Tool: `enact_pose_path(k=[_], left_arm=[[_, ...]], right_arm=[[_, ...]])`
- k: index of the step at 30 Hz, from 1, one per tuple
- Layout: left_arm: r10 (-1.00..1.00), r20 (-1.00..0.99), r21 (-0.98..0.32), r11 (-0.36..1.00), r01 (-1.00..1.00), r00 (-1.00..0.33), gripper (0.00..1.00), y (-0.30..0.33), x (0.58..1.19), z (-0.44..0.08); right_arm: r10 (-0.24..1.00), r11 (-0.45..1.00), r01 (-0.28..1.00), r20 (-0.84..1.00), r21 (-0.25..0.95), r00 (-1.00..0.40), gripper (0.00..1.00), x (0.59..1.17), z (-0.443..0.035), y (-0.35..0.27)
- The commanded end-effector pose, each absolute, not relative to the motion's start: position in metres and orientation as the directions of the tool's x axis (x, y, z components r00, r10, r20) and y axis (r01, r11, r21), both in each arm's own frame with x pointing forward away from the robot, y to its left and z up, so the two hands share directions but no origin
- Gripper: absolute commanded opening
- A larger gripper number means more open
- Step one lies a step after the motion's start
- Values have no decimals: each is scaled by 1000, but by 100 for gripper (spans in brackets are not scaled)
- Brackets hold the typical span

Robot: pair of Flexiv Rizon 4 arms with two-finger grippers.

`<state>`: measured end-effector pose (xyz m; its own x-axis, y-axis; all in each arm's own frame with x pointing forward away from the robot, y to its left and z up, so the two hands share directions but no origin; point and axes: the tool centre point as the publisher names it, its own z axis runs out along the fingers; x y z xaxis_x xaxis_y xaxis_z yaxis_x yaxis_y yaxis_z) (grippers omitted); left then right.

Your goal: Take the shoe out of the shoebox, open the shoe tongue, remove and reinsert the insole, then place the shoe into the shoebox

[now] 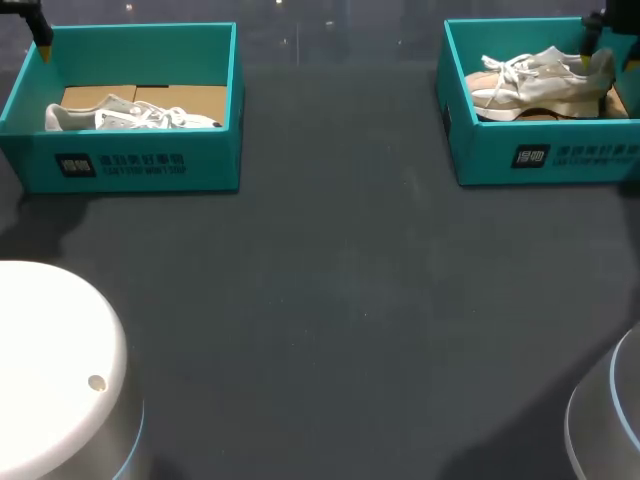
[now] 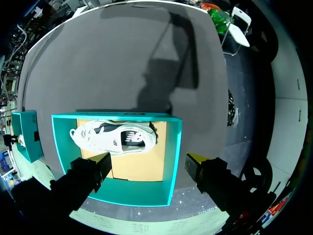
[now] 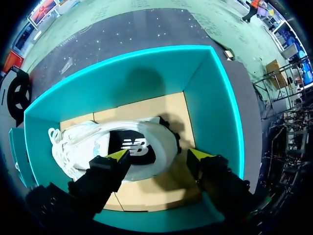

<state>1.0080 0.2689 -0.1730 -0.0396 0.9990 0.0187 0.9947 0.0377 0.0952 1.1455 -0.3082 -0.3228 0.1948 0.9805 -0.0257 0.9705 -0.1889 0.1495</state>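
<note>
Two teal shoeboxes stand at the table's far side. The left box (image 1: pixel 130 165) holds a white shoe (image 1: pixel 130 117) standing upright. My left gripper (image 1: pixel 42 42) hangs open over that box's far left corner. In the left wrist view this shoe (image 2: pixel 115 137) lies ahead of the left gripper (image 2: pixel 149 164), untouched. The right box (image 1: pixel 560 160) holds a cream shoe (image 1: pixel 535 85). My right gripper (image 1: pixel 590 55) is down inside it. In the right wrist view the right gripper (image 3: pixel 159 155) is open astride the shoe's (image 3: pixel 127 147) heel, with a gap at one finger.
Dark table surface (image 1: pixel 330 300) stretches between and in front of the two boxes. The right box's teal walls (image 3: pixel 215 107) rise close around the right gripper. Brown cardboard (image 2: pixel 142 164) lines the left box's floor.
</note>
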Motion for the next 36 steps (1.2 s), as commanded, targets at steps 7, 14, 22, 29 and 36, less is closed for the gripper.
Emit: enact_pose_path(k=[7,14,22,29,36], left_arm=[[999,20,98,36,995,-39,100,269,1007,-173],[999,20,98,36,995,-39,100,269,1007,-173],[999,20,98,36,995,-39,100,269,1007,-173],[999,20,98,36,995,-39,100,269,1007,-173],[999,20,98,36,995,-39,100,269,1007,-173]], right_arm=[[985,-155,981,-55,117,163,69,1159,-334,-309],[986,-143,983,-66,112,151,69,1159,-341,-310],[987,-138,985,-69,102,145,67,1161,-346,-313],[988,-135,988,-64,80,141,66,1161,-354,-314],[988,-138,988,-53,70,142,68,1158,-358,-315]])
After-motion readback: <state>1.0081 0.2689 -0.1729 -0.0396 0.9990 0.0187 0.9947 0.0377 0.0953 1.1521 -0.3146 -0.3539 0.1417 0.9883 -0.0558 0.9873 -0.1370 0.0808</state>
